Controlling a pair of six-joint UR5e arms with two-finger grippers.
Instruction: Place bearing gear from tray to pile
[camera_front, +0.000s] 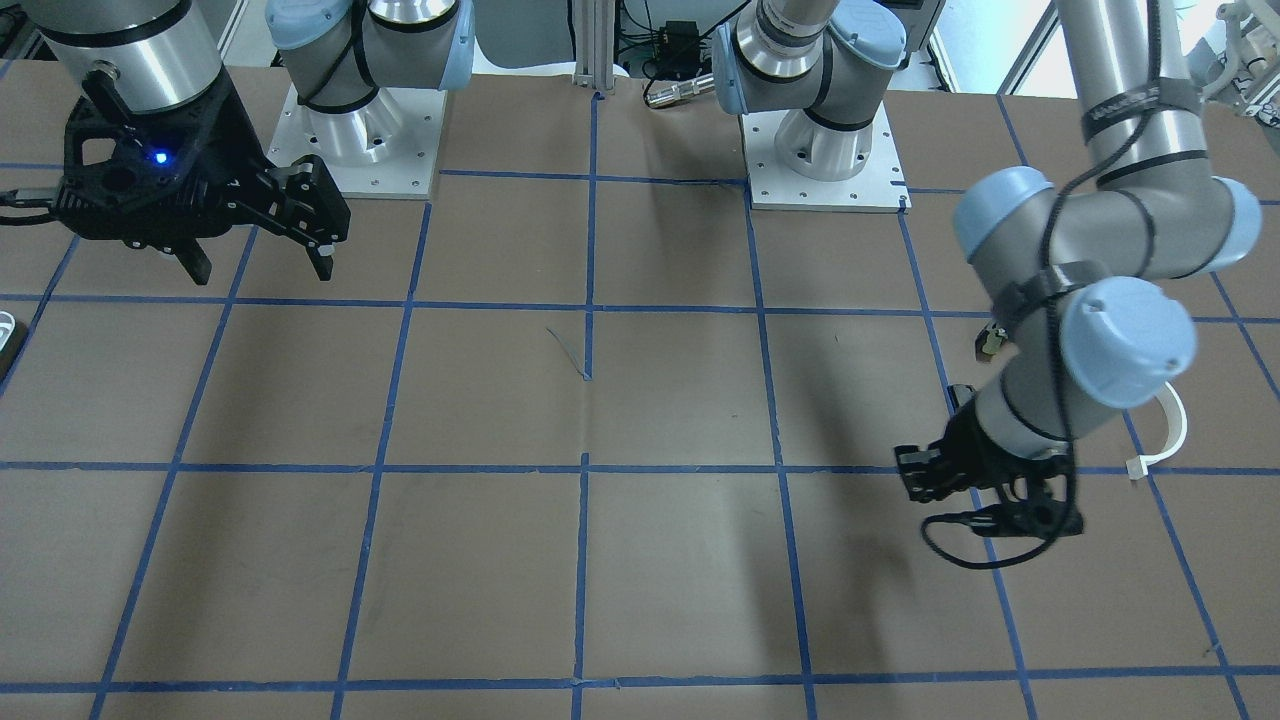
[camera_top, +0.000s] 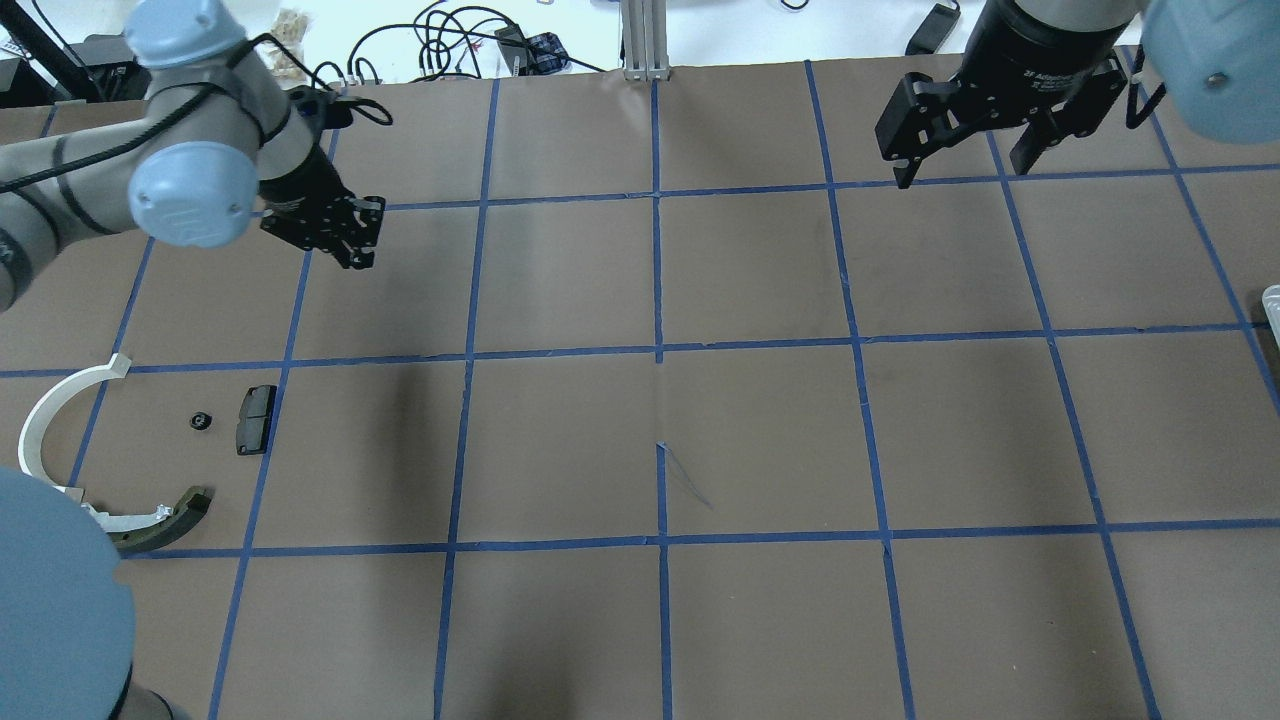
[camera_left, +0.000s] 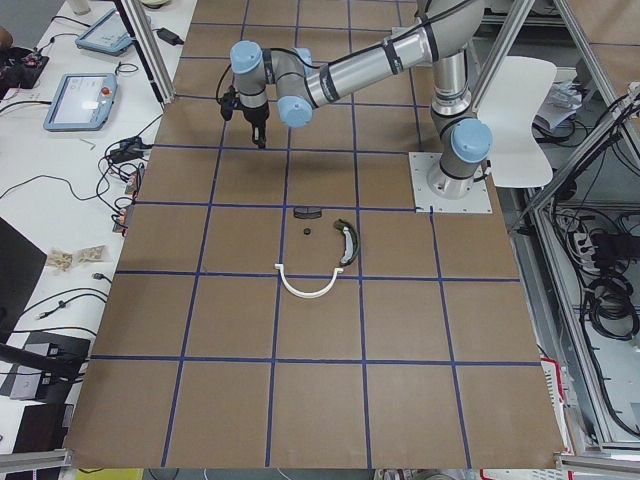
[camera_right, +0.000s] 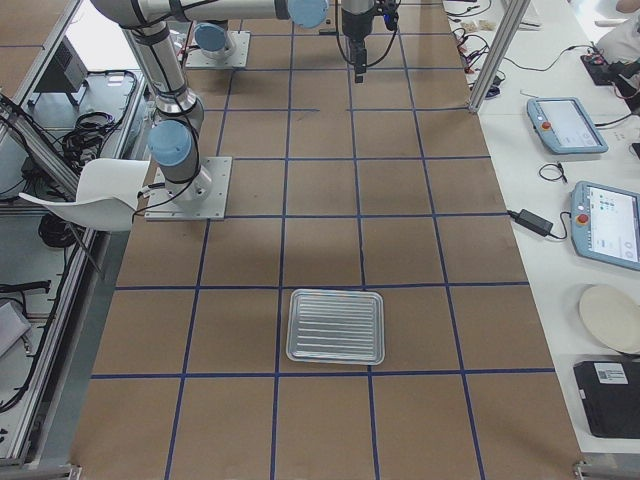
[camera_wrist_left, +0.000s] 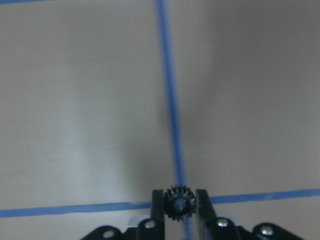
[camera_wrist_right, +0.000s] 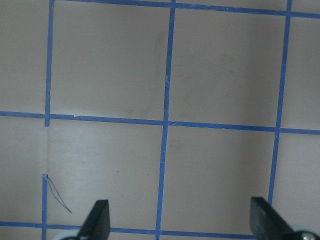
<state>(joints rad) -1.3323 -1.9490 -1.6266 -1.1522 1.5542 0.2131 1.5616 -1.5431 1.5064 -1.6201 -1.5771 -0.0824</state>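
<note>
My left gripper (camera_wrist_left: 180, 195) is shut on a small black toothed bearing gear (camera_wrist_left: 180, 206), seen only in the left wrist view. In the overhead view this gripper (camera_top: 345, 235) hangs over the far left of the table, beyond the pile. The pile holds a white half-ring strip (camera_top: 45, 410), an olive-and-white curved shoe (camera_top: 165, 510), a black rectangular pad (camera_top: 255, 418) and a small black round part (camera_top: 200, 420). The ribbed metal tray (camera_right: 335, 327) lies empty at the table's right end. My right gripper (camera_top: 965, 165) is open and empty, high over the far right.
The table is brown board with a blue tape grid. The two arm bases (camera_front: 365, 140) stand at the robot's edge. Cables and tablets (camera_left: 80, 100) lie beyond the far edge. A thin loose tape strip (camera_top: 685, 480) lies near the centre.
</note>
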